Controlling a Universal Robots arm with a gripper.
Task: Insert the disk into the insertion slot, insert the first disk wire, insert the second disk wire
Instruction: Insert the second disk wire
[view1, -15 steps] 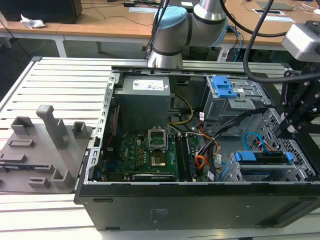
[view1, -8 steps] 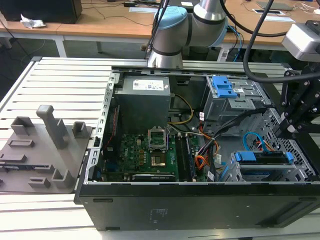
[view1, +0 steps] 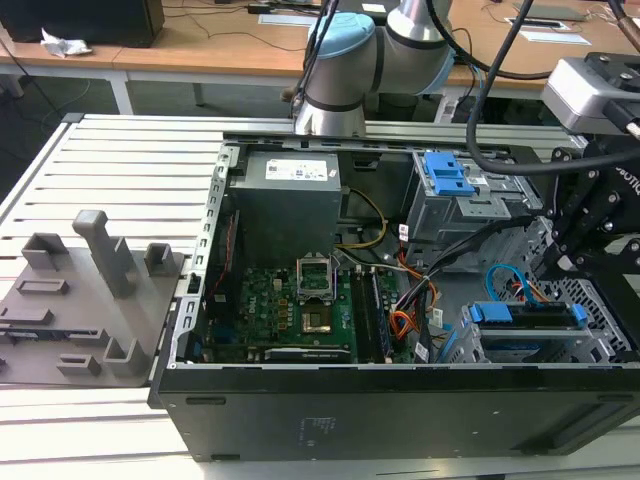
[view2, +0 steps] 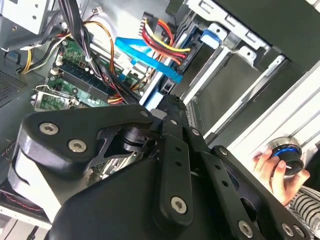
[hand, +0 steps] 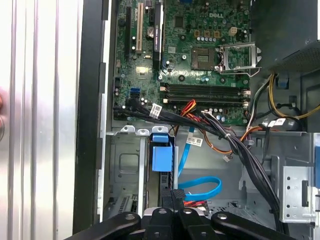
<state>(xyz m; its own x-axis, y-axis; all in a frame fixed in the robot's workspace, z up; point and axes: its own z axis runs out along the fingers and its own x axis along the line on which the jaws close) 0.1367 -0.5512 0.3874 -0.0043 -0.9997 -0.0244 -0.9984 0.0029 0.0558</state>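
One disk in its blue frame already sits in the grey perforated cage, at about four o'clock of the open computer case in the exterior view, so the wires look to be the work in hand. The case lies on the slatted metal counter. The thin light-blue cable loops free just beyond the disk, toward three o'clock, with red-orange wires running off toward the circuit board at seven o'clock. In the first wrist view the pincer hangs right over the disk end of the cage, drawn narrow with its tips meeting. No plug is nipped between them. The blue cable curls just beside it. That cable should be light and floppy yet springy, likely to twist back to its own curve, so the hard plug at its end is the place to take hold, not the flat ribbon, which would slip and kink. The plug is small and will want squaring up before any push. The disk itself is stiff, heavier and shock-shy, best pressed on its plastic frame.
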